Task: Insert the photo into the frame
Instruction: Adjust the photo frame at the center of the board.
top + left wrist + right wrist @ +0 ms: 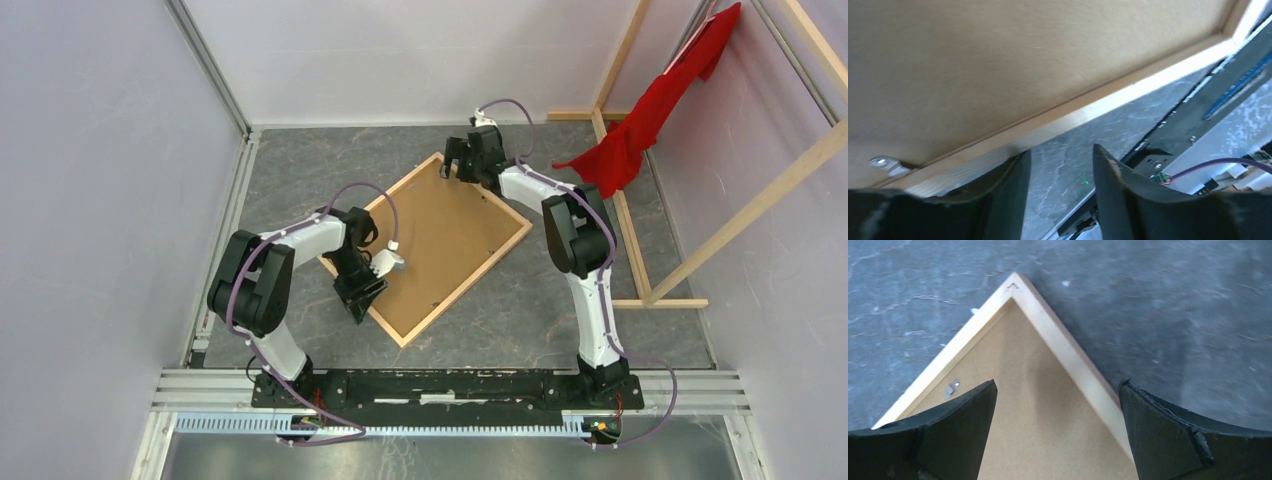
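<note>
Overhead view: a picture frame (468, 286) of thin pale wood lies flat, back side up, on a grey bench (560, 320), turned like a diamond. Its brown backing board (445, 245) fills the opening. The photo can't be seen anywhere; if it's in the frame, it's under the board.

The right claw (1058, 385) hangs over the frame's far corner, jaws spread very wide, gripping nothing. The corner's tip lies just ahead of the claw, w/ one finger over the board and the other over bare bench.

The left claw (1060, 160) is at the frame's near-left side, jaws approx. half apart w/ only bench showing btwn them. It holds nothing. The wood rail runs just beside one finger; contact can't be told. A small metal tab (883, 164) sits on the board just inside that rail.

Handling, as a guess: the frame is stiff & light, but its thin rails could twist if it's lifted by one corner. Any glass underneath would be fragile. Lying flat, it leaves no gap for a finger, so the best hold is across a rail's outer edge, w/ the claws on opposite sides. Smooth wood may slip. The photo, being paper, would be floppy & crease easily; take it by the edges.
</note>
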Motion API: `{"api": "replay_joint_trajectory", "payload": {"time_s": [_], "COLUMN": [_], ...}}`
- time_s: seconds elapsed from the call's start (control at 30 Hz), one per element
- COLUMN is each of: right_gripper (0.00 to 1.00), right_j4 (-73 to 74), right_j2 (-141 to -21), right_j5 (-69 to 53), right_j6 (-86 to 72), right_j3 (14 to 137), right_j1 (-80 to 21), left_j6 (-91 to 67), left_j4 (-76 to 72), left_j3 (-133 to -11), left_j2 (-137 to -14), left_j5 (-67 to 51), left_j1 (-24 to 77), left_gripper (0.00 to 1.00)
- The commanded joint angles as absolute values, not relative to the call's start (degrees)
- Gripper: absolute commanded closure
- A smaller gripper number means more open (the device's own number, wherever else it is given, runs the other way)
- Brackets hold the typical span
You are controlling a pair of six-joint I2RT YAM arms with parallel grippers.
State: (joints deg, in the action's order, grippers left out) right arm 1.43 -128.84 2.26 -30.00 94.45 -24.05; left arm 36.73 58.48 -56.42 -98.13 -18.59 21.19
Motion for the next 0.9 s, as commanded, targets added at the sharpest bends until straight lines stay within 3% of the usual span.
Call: {"api": "replay_joint_trajectory", "payload": {"time_s": [0.0, 0.2, 0.4, 0.63, 0.87], "right_gripper": [0.02, 0.02, 0.02, 0.02, 0.02], "right_j4": [9.8, 8.6, 8.3, 5.0, 3.1], "right_j2": [-129.6, -120.5, -107.0, -87.5, -75.5], "right_j5": [-4.8, -0.4, 1.4, -2.0, -7.2], "right_j6": [-29.0, -26.0, -26.6, -29.0, -32.9], "right_j3": [103.7, 98.2, 82.6, 57.3, 41.7], "right_j1": [-28.3, -25.1, -22.6, -22.6, -22.6], "left_j6": [40.1, 45.1, 46.9, 31.4, 25.3], "left_j4": [50.6, 57.1, 60.5, 49.6, 41.9], "left_j3": [-56.5, -59.0, -69.6, -86.8, -88.5], "left_j2": [-98.3, -92.7, -91.5, -105.9, -113.2], "left_j5": [-26.0, -23.4, -22.3, -20.3, -19.1], "left_j1": [23.1, 21.8, 14.3, -1.3, -3.9], "left_gripper": [0.41, 0.23, 0.22, 0.43, 0.56]}}
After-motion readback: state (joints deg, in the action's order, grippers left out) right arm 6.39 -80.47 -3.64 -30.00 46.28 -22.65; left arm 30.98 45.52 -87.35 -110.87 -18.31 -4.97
